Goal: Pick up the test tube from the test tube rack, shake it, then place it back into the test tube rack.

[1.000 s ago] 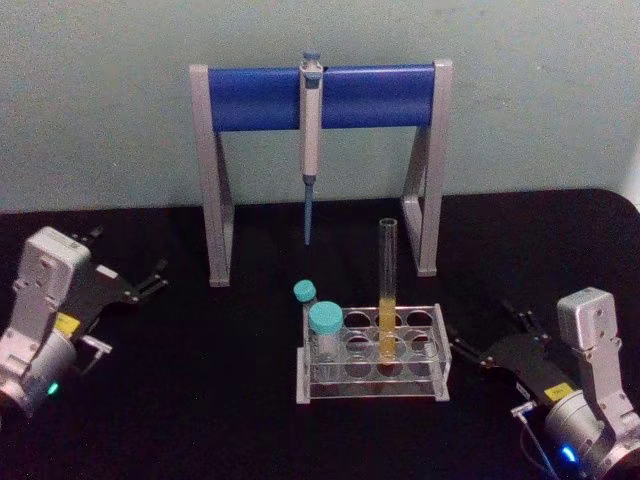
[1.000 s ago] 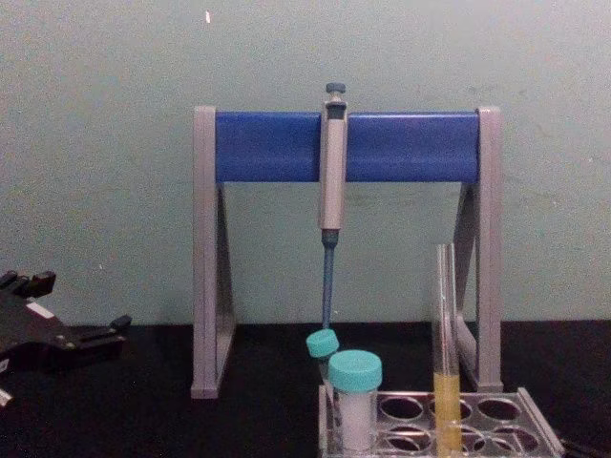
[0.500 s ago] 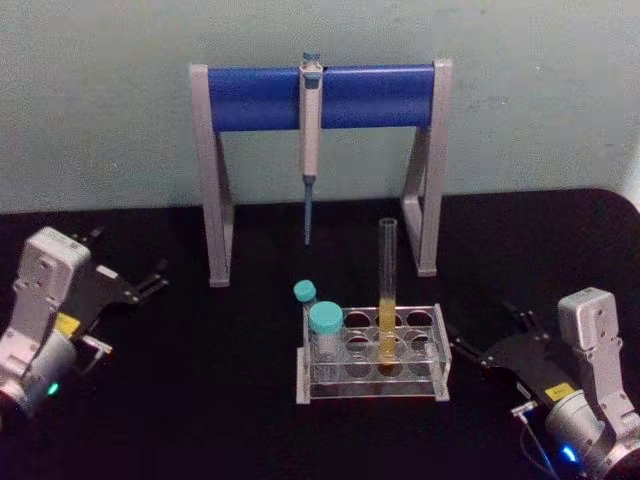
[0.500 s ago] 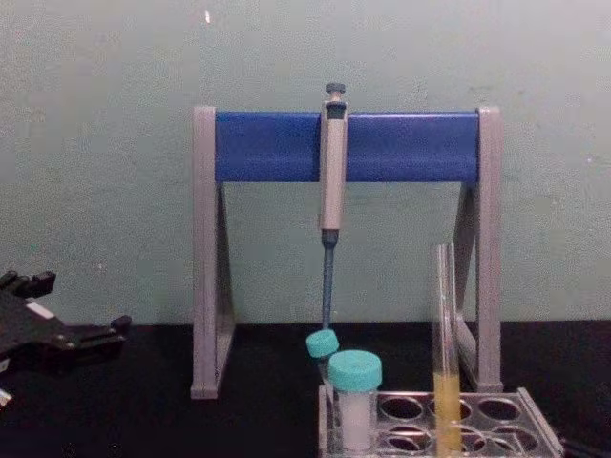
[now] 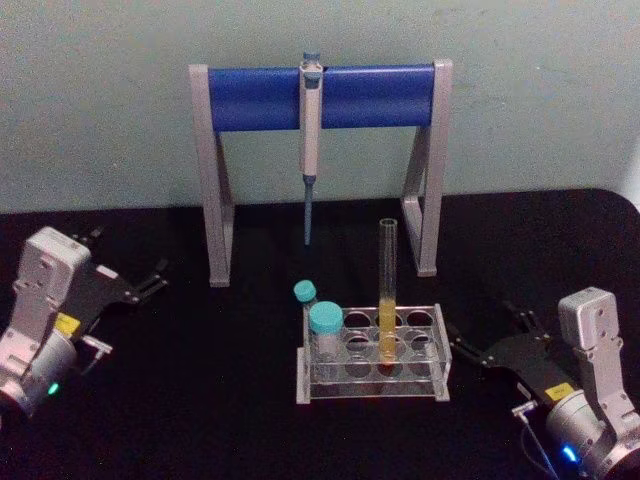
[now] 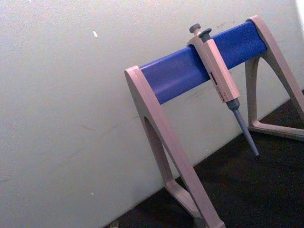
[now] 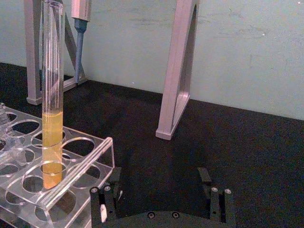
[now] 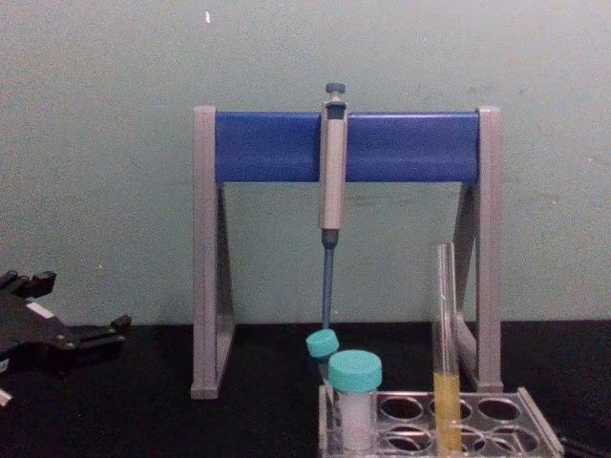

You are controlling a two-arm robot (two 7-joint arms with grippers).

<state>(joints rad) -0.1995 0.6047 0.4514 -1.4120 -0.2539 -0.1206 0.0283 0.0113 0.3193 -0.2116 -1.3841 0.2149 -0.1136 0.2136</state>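
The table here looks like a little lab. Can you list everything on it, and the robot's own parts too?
test tube: one, clear glass with yellow-orange liquid, upright in the rack
test tube rack: one, clear plastic, on the table at front centre
capped tubes: two, teal caps, white content, in the rack's left end
pipette: one, grey with a blue tip, hanging from the stand's bar
pipette stand: one, grey legs and blue bar, behind the rack
table: one, black
left claw: black, open, low at the table's left side
right claw: black, open, beside the rack's right end, apart from it
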